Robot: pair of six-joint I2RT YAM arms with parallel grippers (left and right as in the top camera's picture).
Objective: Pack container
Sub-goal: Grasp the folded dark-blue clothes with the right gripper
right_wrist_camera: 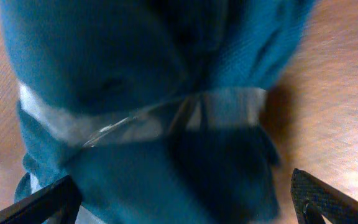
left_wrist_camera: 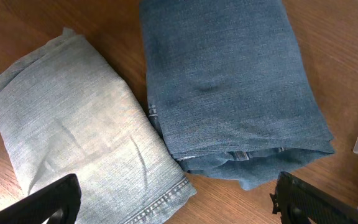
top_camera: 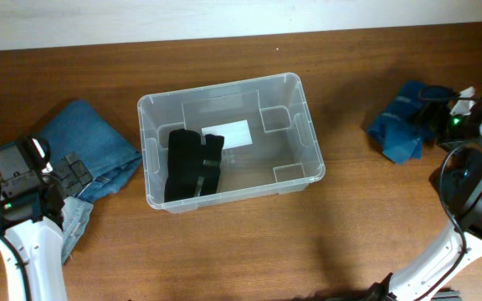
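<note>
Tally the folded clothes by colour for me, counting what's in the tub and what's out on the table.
Black: 2, the black folded garment inside the container and another on the table by the right arm
Mid-blue denim: 1, the darker jeans left of the container
Light-blue denim: 1, the pale jeans beside them
Teal: 1, the teal bundle on the right
Total: 5

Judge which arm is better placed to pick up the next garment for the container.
Right, probably. The right gripper is open with the teal bundle filling the space between its jaws, close up. The left gripper is open too, but the folded jeans lie farther below it.
</note>
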